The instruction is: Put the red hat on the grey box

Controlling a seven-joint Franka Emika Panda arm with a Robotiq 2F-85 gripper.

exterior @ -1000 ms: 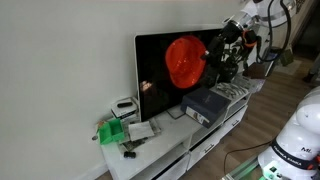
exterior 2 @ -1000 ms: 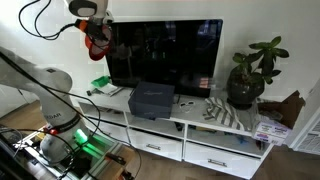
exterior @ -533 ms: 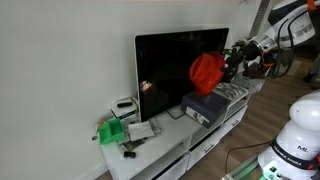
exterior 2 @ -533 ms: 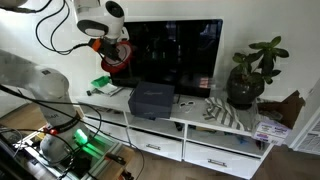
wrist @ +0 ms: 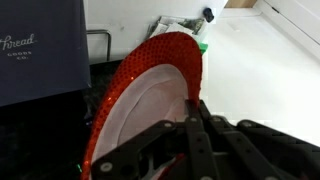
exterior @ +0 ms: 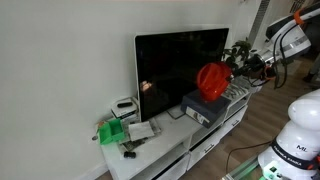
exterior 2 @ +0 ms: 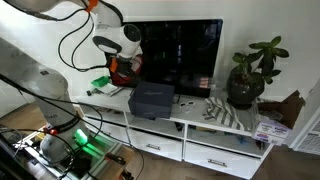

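Note:
My gripper [wrist: 192, 112] is shut on the rim of the red hat [wrist: 150, 85]; its pale inside and sequined red brim fill the wrist view. In an exterior view the red hat [exterior: 212, 81] hangs just above the grey box [exterior: 208, 106], in front of the black screen. From the opposite side the red hat [exterior 2: 122, 78] is mostly hidden behind the gripper [exterior 2: 126, 68], a little left of and above the grey box [exterior 2: 150, 100]. The grey box [wrist: 40, 50] shows at the left of the wrist view.
A large black TV [exterior: 180, 65] stands behind the box on the white cabinet [exterior: 165, 140]. A green object [exterior: 112, 130] and a small white box [exterior: 125, 105] sit at one end. A potted plant [exterior 2: 250, 75] and striped cloth [exterior 2: 232, 112] sit at the opposite end.
The arm has carried the hat down from high in front of the screen toward the grey box; the hat has turned from face-on to tilted.

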